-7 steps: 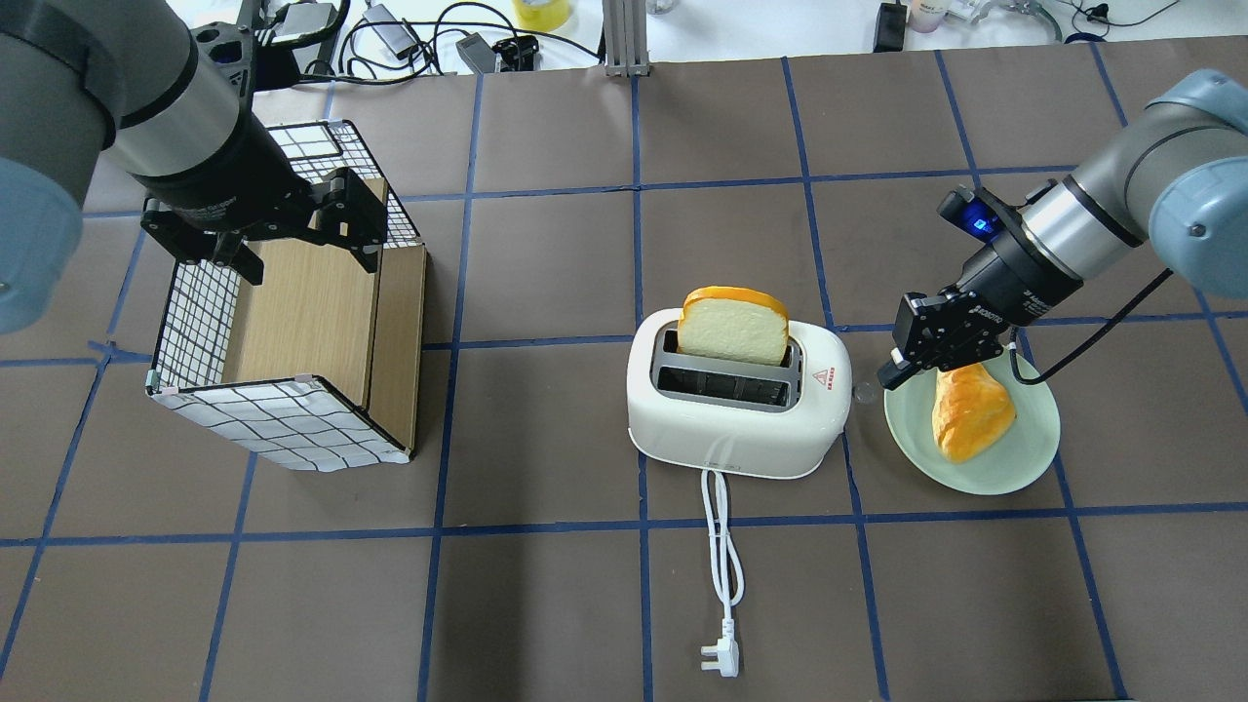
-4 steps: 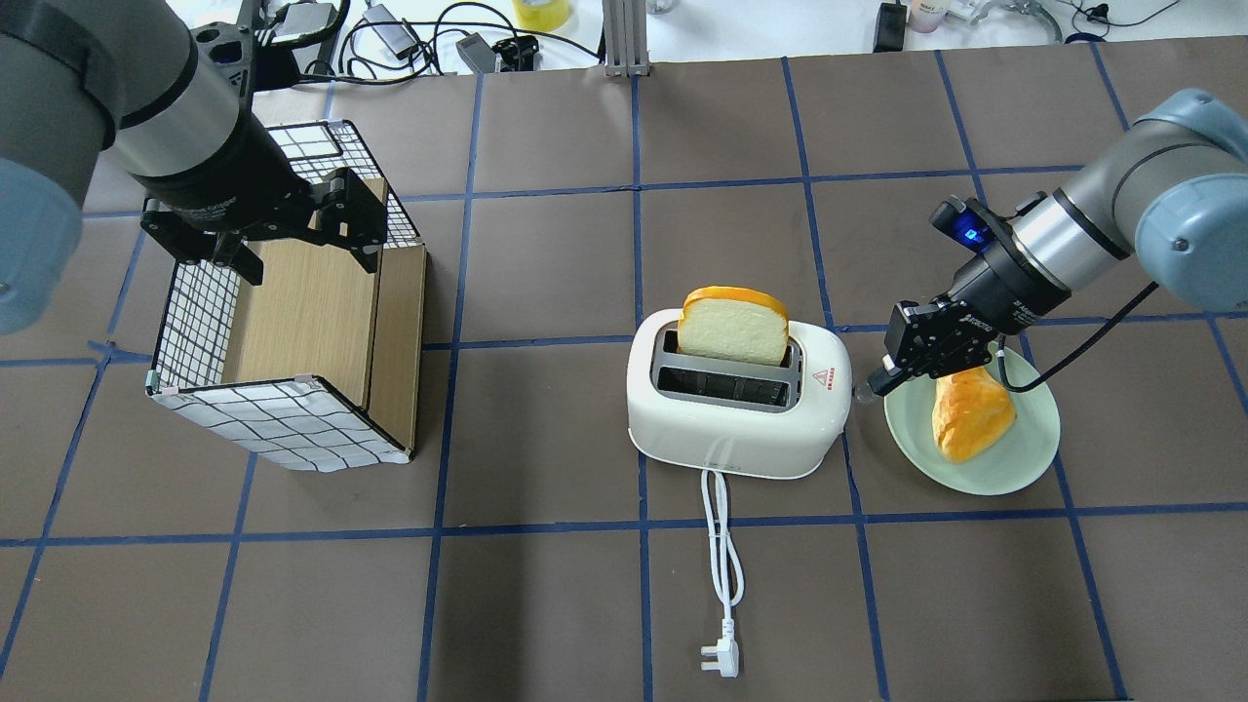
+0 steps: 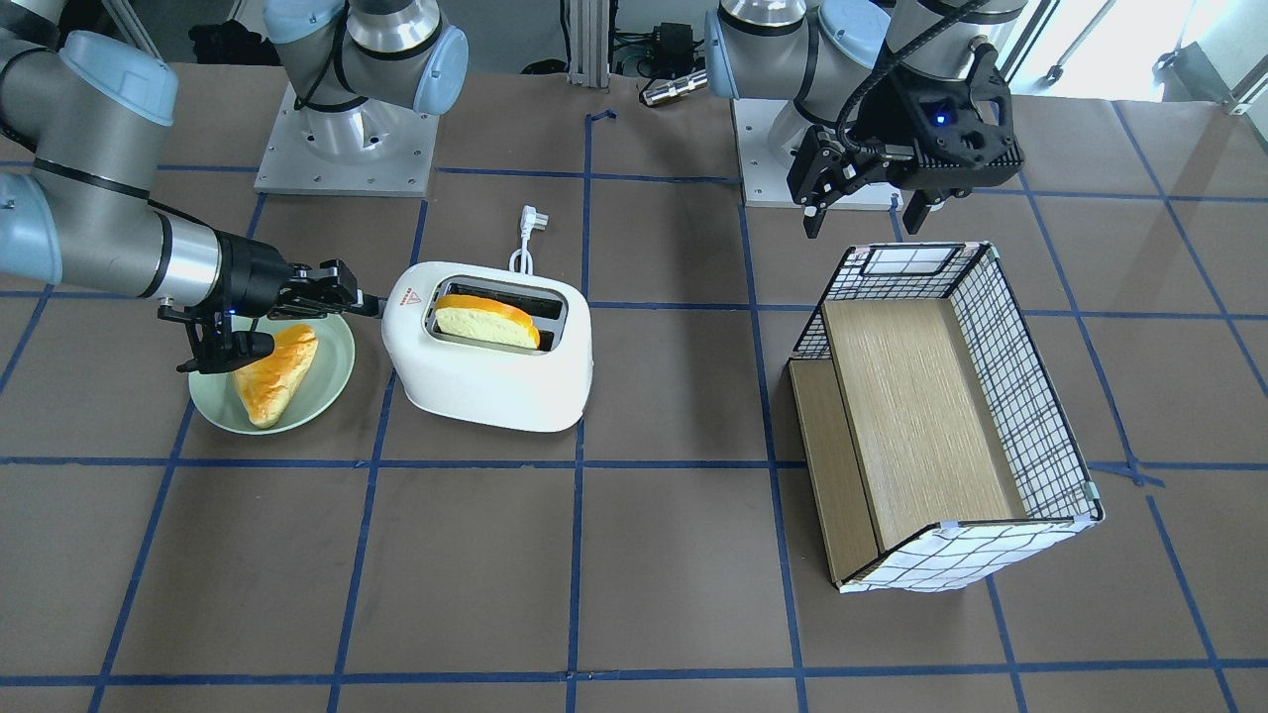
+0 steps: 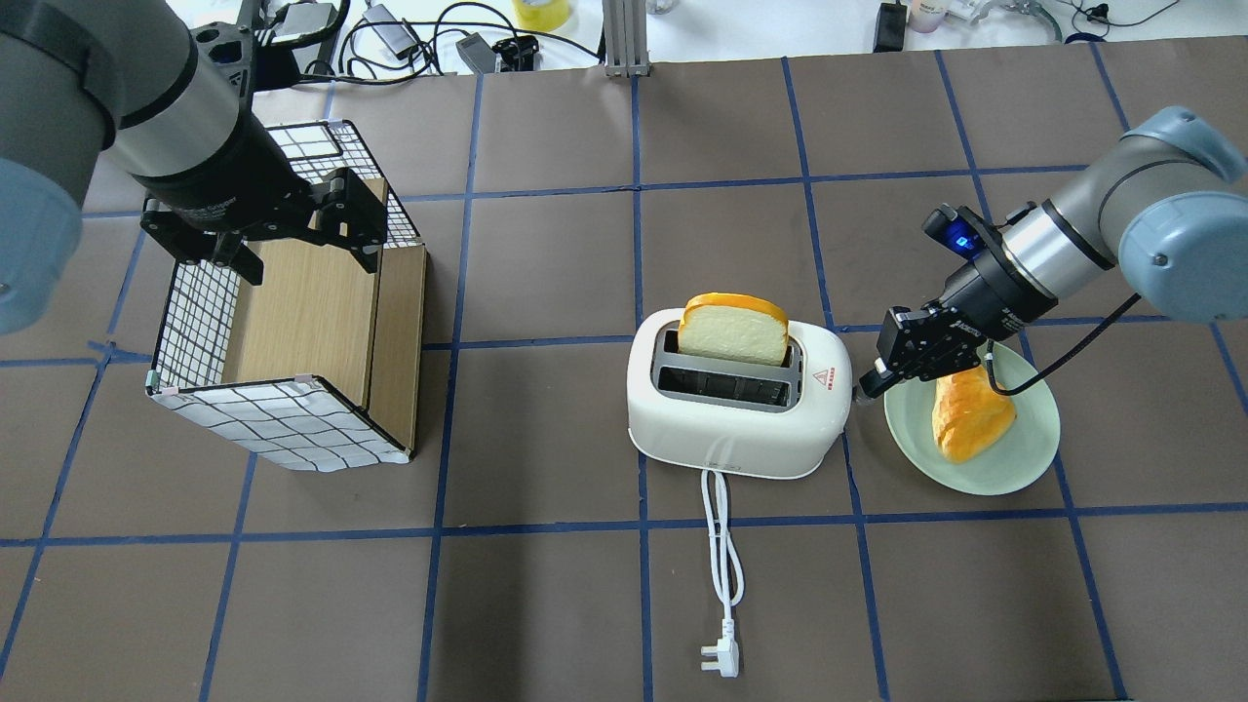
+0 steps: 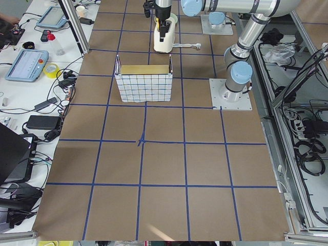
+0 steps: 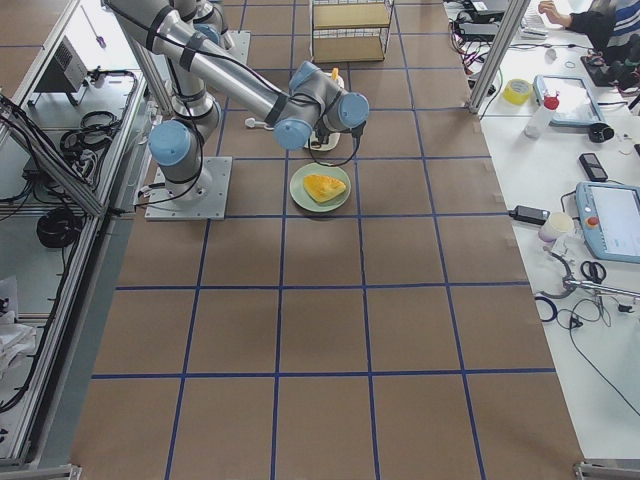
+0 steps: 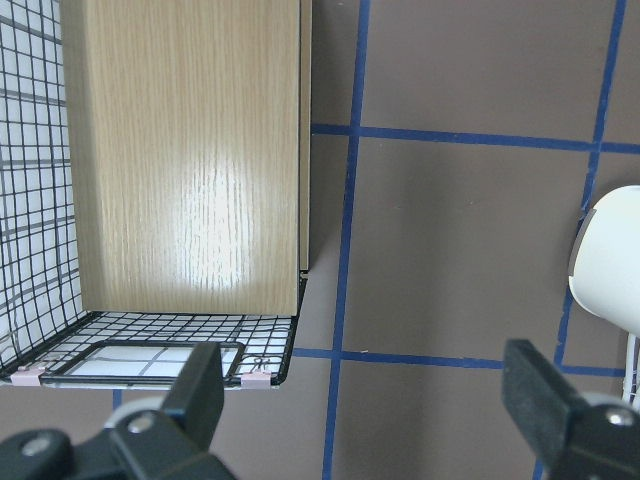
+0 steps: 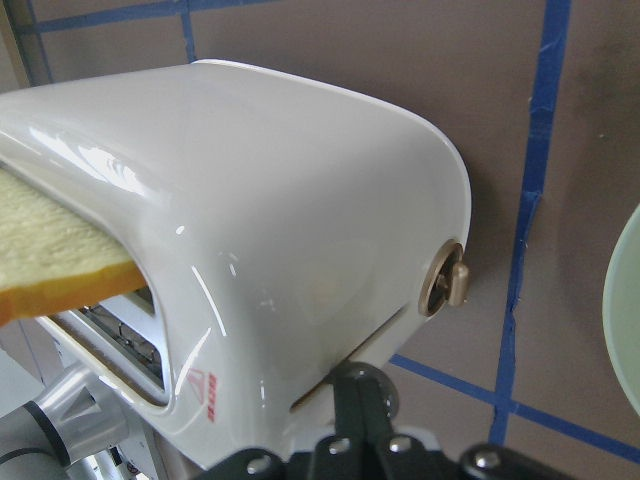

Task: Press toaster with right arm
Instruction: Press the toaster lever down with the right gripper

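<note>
The white toaster (image 4: 736, 429) stands mid-table with a bread slice (image 4: 733, 327) sticking up from its far slot. It also shows in the front view (image 3: 495, 381) and fills the right wrist view (image 8: 300, 200), where its bronze knob (image 8: 445, 280) is visible. My right gripper (image 4: 863, 390) is shut. Its fingertips rest against the lever slot on the toaster's right end, seen close in the right wrist view (image 8: 360, 385) and in the front view (image 3: 371, 305). My left gripper (image 4: 307, 258) is open and empty above the checked box (image 4: 312, 312).
A pale green plate (image 4: 1014, 458) with a piece of bread (image 4: 965, 414) lies just right of the toaster, under my right wrist. The toaster's white cord and plug (image 4: 721, 546) trail toward the table's near edge. The box's wooden floor shows in the left wrist view (image 7: 190, 150).
My right gripper has moved only a little left and down, beside the toaster's right end. The slice sits slightly lower. The left arm has not moved.
</note>
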